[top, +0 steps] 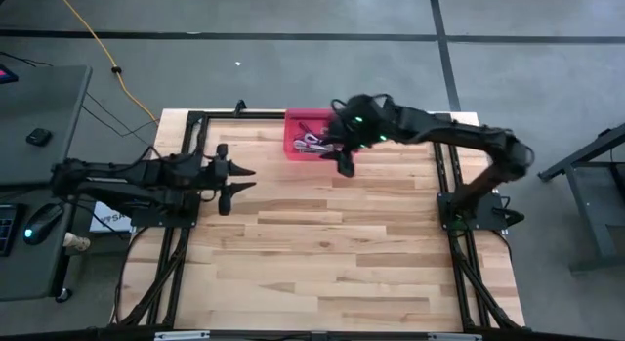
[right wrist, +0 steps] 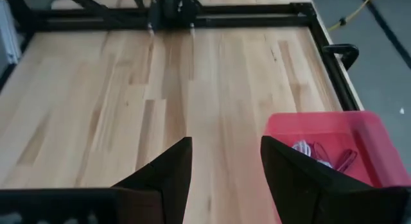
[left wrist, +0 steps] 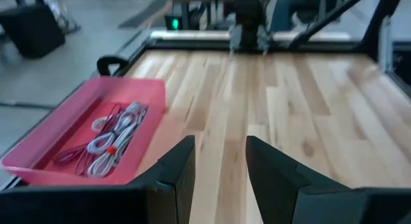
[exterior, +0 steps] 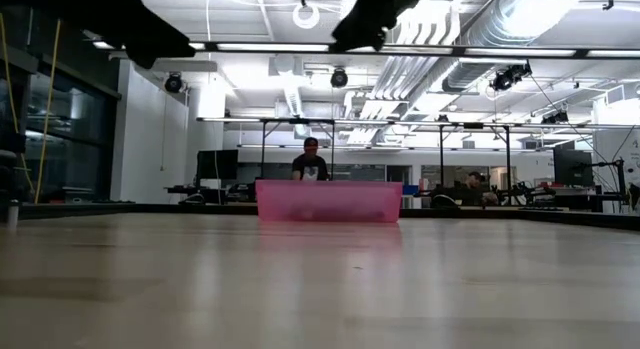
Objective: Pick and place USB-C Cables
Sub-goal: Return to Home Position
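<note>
Spanning most of the high view, the wooden desk (top: 322,253) is seen with no cable lying on its boards. The left arm (top: 127,175) is stretched in from its own side, and the left claw (top: 249,179) is held spread and empty, well apart from the bin. The right arm (top: 459,134) is reached toward the desk's far edge, where the right claw (top: 344,165) is likewise spread, gripping nothing, just beside the pink bin (top: 303,113).

Inside that bin the USB-C Cables (left wrist: 109,137) are heaped in a loose tangle, pale coils with a dark red strand among them (their exact number probably cannot be settled from these views).

Each bundle is judged light, soft and springy, with a sheath that may be slick. A coil would best be pinched across its middle, where the loops are gathered. It should not be taken by a plug end, from which the loops could unwind or slip free. The placing is judged complete, with only the arms' retreat remaining.
</note>
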